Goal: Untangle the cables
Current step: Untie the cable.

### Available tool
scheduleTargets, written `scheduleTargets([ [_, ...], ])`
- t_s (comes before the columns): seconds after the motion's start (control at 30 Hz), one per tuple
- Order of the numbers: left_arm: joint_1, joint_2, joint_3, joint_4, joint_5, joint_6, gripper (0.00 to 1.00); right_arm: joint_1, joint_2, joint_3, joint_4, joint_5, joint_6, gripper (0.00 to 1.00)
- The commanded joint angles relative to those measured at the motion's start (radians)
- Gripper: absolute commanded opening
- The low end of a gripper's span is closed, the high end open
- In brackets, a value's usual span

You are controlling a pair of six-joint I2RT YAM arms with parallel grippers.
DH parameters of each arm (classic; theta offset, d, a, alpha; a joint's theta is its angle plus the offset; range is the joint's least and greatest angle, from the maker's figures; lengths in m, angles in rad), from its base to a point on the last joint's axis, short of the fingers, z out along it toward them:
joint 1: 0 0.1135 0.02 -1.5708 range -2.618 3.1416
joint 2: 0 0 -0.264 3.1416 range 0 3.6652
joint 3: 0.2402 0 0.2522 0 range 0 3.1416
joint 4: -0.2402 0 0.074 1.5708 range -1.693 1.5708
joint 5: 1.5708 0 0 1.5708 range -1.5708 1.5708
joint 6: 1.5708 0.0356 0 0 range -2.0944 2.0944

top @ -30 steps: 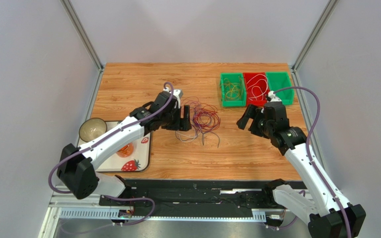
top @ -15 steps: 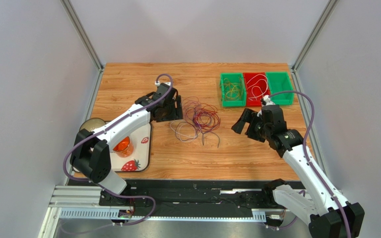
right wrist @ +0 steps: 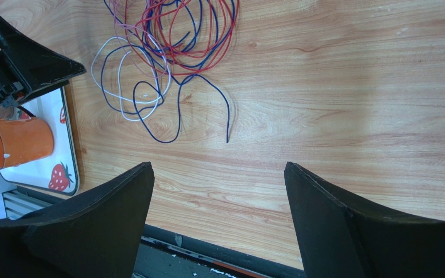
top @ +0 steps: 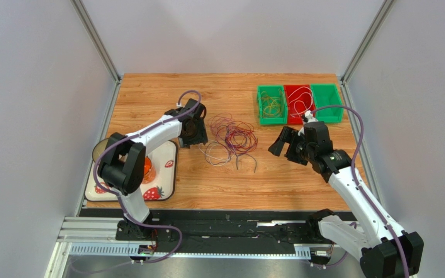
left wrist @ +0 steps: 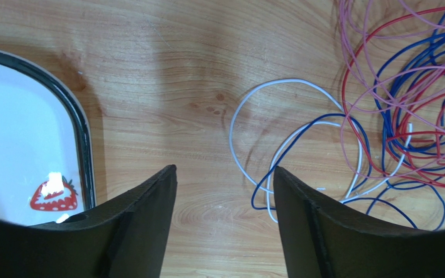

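The left tool (left wrist: pixel 225 174) is recorded partly open and empty over bare bench (top: pixel 149 95) beside the cables (top: pixel 231 138), the right tool (right wrist: pixel 219 168) wide open, empty; the tangle is elongated far-to-near mid-bench, one blue end (right wrist: pixel 228 138) pointed nearward.

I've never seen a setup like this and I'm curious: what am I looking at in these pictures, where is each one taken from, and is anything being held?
Two robot arms are bolted at the near edge of a wooden table. One picture looks down from above; the other two come from a camera on each wrist, with that arm's dark fingers at the bottom. In the middle lies a tangle of thin cables, red, blue, pink and white. Left of it is a strawberry-print tray with an orange cup. At the far right stand three bins, two green, one red. The left gripper and the right gripper are both open and hold nothing.
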Motion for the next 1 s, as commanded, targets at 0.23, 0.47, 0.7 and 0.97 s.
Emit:
scheduleTargets([
  [0.23, 0.018, 0.101, 0.055, 0.024, 0.071, -0.039, 0.6, 0.004, -0.01, -0.001, 0.03, -0.014, -0.032, 0.87],
  [0.47, 0.021, 0.131, 0.05, 0.053, 0.091, -0.044, 0.43, 0.005, -0.015, -0.001, 0.024, -0.009, -0.039, 0.87],
  [0.7, 0.021, 0.098, 0.056, 0.056, 0.083, -0.036, 0.0, 0.005, -0.01, 0.0, 0.023, -0.011, -0.04, 0.87],
  [0.97, 0.021, -0.061, 0.133, -0.035, 0.048, 0.046, 0.0, 0.007, -0.015, 0.0, 0.024, -0.019, -0.032, 0.87],
])
